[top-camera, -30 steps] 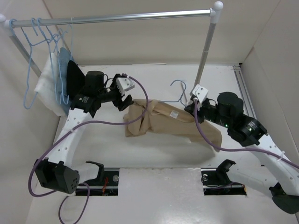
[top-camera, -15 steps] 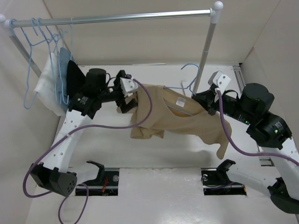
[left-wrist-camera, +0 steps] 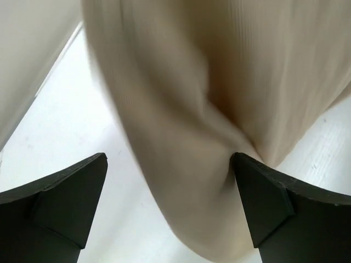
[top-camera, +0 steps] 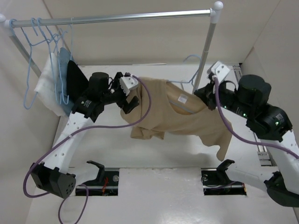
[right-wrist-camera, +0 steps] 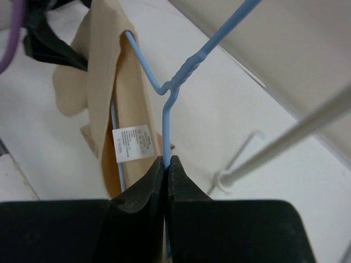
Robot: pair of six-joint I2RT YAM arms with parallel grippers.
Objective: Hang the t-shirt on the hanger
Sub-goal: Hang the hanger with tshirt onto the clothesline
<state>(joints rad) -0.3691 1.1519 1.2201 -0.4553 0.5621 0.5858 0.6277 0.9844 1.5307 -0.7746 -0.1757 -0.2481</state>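
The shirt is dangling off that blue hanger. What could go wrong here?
The right jaws pinch only the thin hanger wire, so it might twist or slip. The left jaws stand open around the t-shirt, which could slide off. The hook sits close to the rack pole and might snag.

Top view high and behind, looking down, both wrist views close up, all sharing the t-shirt (top-camera: 187, 122)

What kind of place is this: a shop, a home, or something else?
Probably a robot test cell: plain white walls enclose a table, two arms are mounted on it, and a rail carries blue hangers.
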